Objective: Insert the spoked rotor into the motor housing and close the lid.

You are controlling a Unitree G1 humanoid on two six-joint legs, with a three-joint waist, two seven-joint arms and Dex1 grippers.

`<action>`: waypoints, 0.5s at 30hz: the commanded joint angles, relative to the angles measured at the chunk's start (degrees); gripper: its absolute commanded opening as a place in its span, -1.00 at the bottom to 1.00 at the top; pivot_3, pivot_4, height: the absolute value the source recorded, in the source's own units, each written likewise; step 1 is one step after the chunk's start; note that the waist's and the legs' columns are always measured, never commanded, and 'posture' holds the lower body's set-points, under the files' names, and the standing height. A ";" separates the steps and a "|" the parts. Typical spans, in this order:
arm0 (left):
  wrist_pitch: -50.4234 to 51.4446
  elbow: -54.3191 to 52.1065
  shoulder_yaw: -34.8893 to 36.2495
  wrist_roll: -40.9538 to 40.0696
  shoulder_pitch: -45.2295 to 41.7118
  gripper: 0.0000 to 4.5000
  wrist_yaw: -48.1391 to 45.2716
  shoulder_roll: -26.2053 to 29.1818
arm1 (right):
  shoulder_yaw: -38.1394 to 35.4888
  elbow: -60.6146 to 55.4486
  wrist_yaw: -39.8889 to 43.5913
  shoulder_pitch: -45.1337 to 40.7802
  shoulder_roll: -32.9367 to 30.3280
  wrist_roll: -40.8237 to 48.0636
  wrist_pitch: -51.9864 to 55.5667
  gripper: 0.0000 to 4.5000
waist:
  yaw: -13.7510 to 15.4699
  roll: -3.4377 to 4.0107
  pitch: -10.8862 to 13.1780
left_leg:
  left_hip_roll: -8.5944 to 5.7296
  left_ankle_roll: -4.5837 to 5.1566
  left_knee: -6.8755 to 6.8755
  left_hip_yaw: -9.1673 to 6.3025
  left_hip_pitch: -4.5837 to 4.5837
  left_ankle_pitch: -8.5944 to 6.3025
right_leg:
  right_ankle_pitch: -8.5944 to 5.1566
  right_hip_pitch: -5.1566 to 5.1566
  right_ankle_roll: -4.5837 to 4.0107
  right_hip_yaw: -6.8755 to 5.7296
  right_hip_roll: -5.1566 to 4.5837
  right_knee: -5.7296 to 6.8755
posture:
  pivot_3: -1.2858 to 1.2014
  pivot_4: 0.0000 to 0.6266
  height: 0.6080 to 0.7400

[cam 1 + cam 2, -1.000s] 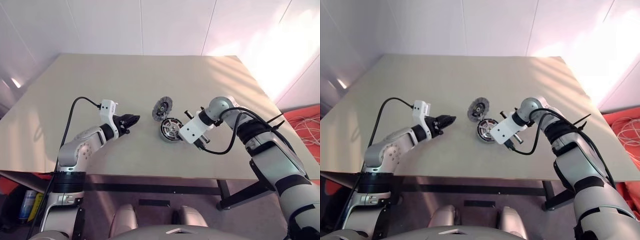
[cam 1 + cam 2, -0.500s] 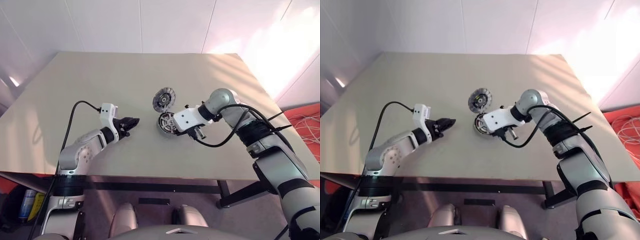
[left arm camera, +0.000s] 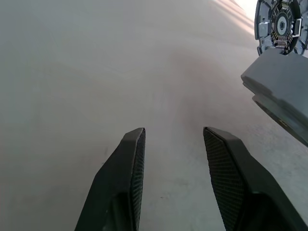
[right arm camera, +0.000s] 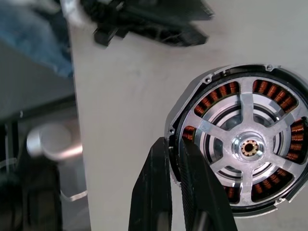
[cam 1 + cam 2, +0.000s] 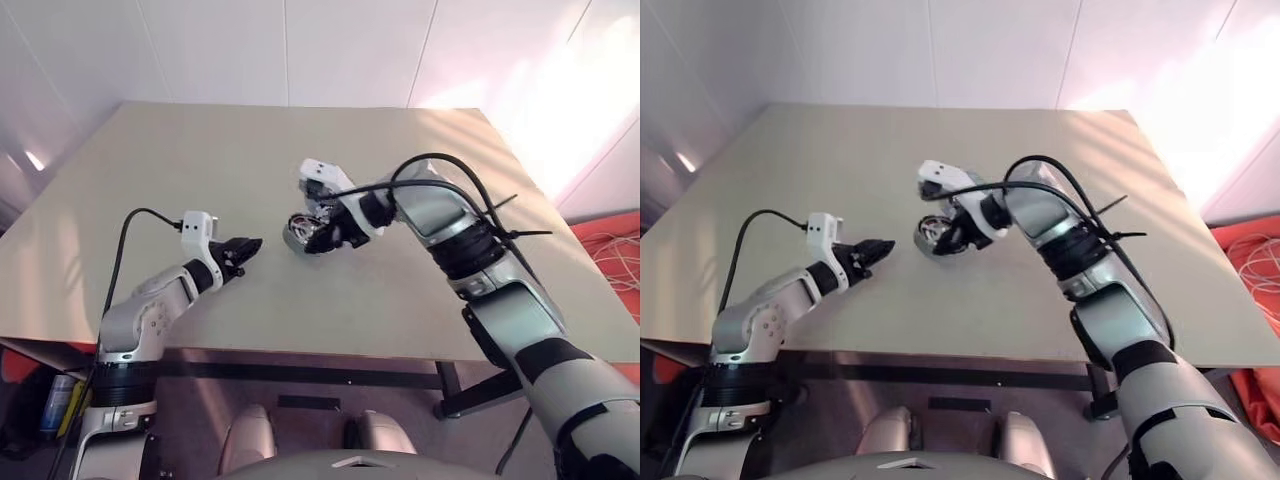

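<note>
Nearest the robot on the beige rectangular table, the left gripper hovers low with its two black fingers partly apart and holding nothing, now drawn back a little leftward from the dark round motor housing with coppery-brown windings; no writing can be read anywhere. Just beyond it, the right gripper has swung in from the housing's right, rolled over and risen, and it points down and left with its fingers nearly closed, pinching the housing's rim and carrying it tilted above the tabletop. Farther off, past the right wrist, stands the round spoked rotor with silver-white segments around a dark hub.
</note>
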 commanded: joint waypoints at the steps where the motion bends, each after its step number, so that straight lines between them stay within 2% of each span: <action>1: -0.41 -3.51 2.44 -1.03 0.17 -0.10 0.42 1.53 | -3.61 5.00 -9.37 -2.56 2.56 0.17 6.19 -1.00 | 0.47 0.00 0.00 | 0.00 -0.02 -0.02 -0.02 0.01 0.00 | 0.00 0.02 -0.01 -0.01 0.00 -0.02 | 0.03 -1.00 1.00; 7: 0.45 -5.72 3.91 -1.57 1.58 -0.10 1.62 2.54 | -6.19 10.29 -21.16 -2.74 5.60 0.99 10.28 -1.00 | 1.73 0.07 0.17 | -0.13 -0.08 -0.06 -0.09 -0.05 0.02 | 0.00 0.04 0.03 -0.05 -0.07 -0.06 | 0.03 -1.00 1.00; 15: 1.10 -6.97 4.07 -2.06 2.68 -0.10 2.40 2.68 | -12.06 10.86 -33.00 -3.34 9.29 2.42 15.29 -1.00 | 1.84 0.09 0.19 | -0.21 -0.65 -0.31 -0.44 0.05 0.36 | 0.01 0.13 0.06 -0.16 -0.07 0.00 | 0.03 -1.00 1.00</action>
